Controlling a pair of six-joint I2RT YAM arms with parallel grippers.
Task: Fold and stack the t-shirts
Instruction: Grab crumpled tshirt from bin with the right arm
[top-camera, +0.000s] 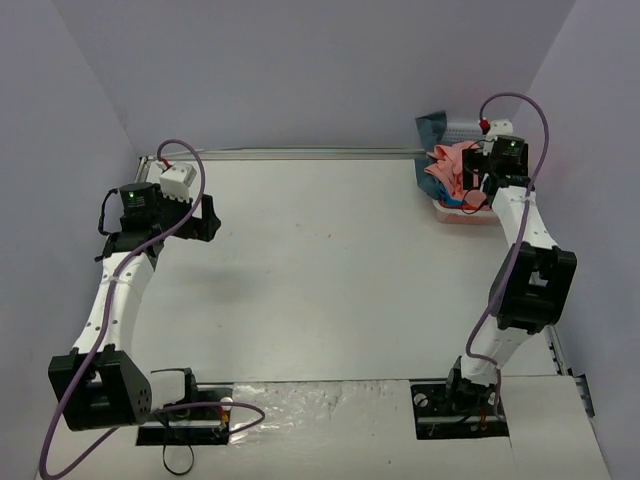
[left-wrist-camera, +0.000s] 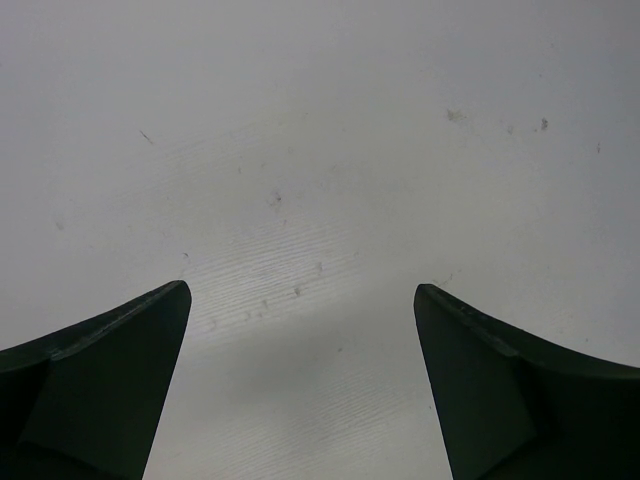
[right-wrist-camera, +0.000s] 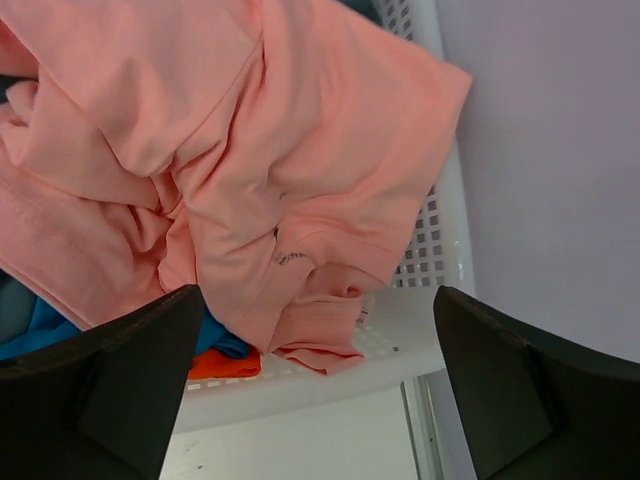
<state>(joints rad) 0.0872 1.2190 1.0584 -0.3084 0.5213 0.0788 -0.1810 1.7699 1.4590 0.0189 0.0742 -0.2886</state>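
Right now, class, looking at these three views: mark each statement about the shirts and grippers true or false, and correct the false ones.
1. The salmon-pink t-shirt lies crumpled in the white basket. True.
2. The left gripper holds a t-shirt. False: it is open and empty above the table.
3. The right gripper is open above the salmon-pink t-shirt. True.
4. The orange-red t-shirt tops the pile. False: it peeks out beneath the salmon-pink one.
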